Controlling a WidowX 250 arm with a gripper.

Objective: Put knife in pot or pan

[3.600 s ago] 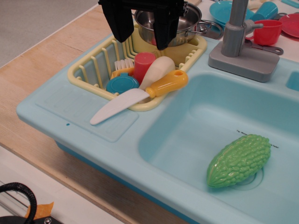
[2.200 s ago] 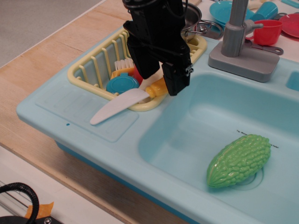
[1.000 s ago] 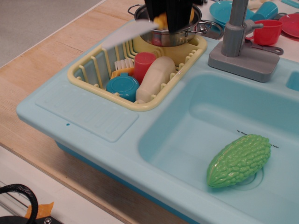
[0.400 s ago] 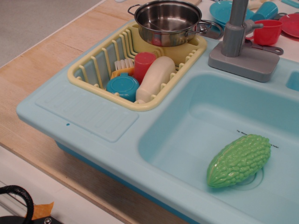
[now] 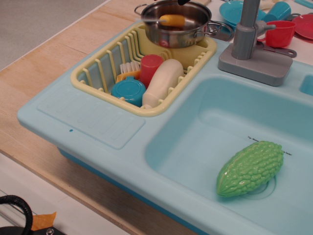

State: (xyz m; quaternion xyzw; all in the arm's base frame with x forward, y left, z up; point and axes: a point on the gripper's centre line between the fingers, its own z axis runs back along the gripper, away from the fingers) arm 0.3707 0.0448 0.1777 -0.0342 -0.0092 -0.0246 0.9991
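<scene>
Look first at the toy knife with the chunky orange-yellow handle [image 5: 171, 20]: you can see that handle lying inside the small shiny stainless-steel pot [image 5: 177, 30] at the top centre of the frame, with a pale streak to its left that is probably the white blade (the steel's reflections make it hard to be sure). The handle sits below the pot's rim, so you can judge the placing step as done or all but done.

The pot stands at the far end of the yellow slatted dish rack [image 5: 105, 66], one looped handle toward the upper left and the other toward the right. In the rack nearer you lie a red plastic cup [image 5: 150, 68], a cream-white bottle-shaped toy [image 5: 162, 83] and a round teal lid [image 5: 127, 90], all apart from the pot.

Of the black claw [image 5: 182, 2] you get only a dark sliver at the very top edge, just above the pot. You cannot tell how far its fingers are spread, nor whether it has hold of anything, though nothing visibly touches the knife.

To the right, the grey toy faucet [image 5: 253, 44] stands on the light blue sink unit [image 5: 93, 117], and a bumpy green bitter-gourd toy [image 5: 250, 168] rests in the basin at the lower right. The wooden worktop [image 5: 44, 63] runs along the left.

Your next move, as I judge it, is a straight lift clear of the pot, without nudging its rim or the faucet beside it.
</scene>
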